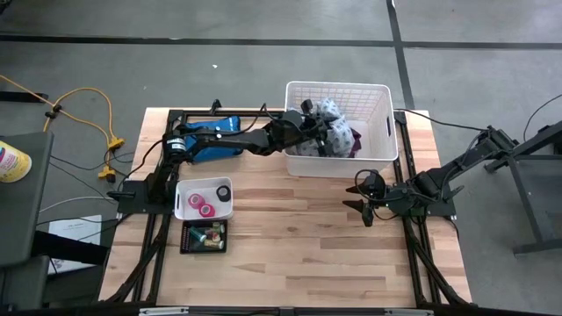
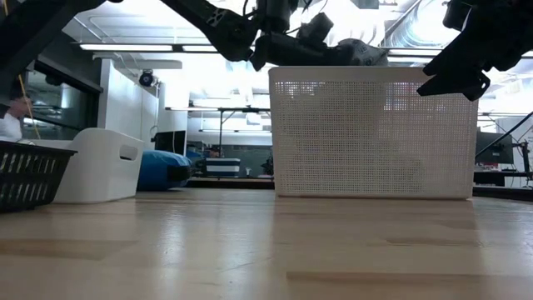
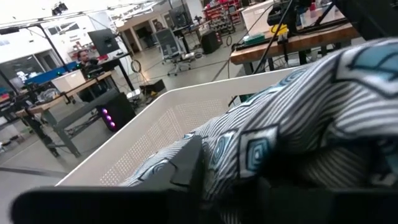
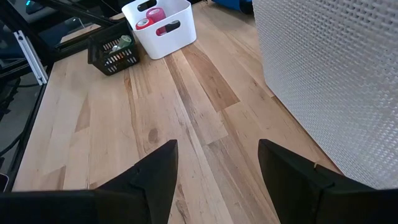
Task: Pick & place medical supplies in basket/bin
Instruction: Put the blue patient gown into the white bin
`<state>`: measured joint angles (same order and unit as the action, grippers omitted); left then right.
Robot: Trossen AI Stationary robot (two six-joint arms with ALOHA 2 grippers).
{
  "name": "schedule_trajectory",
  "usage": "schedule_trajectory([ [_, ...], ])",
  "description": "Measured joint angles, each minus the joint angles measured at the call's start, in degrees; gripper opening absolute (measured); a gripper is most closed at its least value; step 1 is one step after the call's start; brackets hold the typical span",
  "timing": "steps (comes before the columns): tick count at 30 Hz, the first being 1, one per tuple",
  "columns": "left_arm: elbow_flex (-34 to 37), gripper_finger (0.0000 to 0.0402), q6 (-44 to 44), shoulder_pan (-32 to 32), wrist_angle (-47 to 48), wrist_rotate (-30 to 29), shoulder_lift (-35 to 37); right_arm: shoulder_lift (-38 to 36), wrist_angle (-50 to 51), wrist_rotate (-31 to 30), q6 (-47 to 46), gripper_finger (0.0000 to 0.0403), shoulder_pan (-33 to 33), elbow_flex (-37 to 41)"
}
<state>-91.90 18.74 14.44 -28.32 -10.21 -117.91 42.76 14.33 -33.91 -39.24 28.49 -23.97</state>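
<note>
White lattice basket, grey-patterned cloth with seemingly maroon cloth, pink rolls, black crate.

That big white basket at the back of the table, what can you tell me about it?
The large white plastic basket is rectangular, its walls pierced with a fine lattice of small holes and a dark handle slot in one short end. It stands upright on the wooden table near its far edge. Inside lie a grey-patterned cloth and a maroon cloth, the patterned one piled up to about the rim. The left hand reaches in over the rim onto the patterned cloth.
</note>
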Motion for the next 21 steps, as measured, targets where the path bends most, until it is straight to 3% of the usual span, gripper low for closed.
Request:
schedule_trajectory([
  [11,0.04,0.0187,2.75,0.02,-1.7,0.05,0.0,0.0,0.0,0.0,0.0,0.021,0.02,0.0],
  [21,0.04,0.0201,6.56,-0.48,-6.03,-2.8,0.53,0.0,0.02,0.0,0.01,0.021,0.0,0.0],
])
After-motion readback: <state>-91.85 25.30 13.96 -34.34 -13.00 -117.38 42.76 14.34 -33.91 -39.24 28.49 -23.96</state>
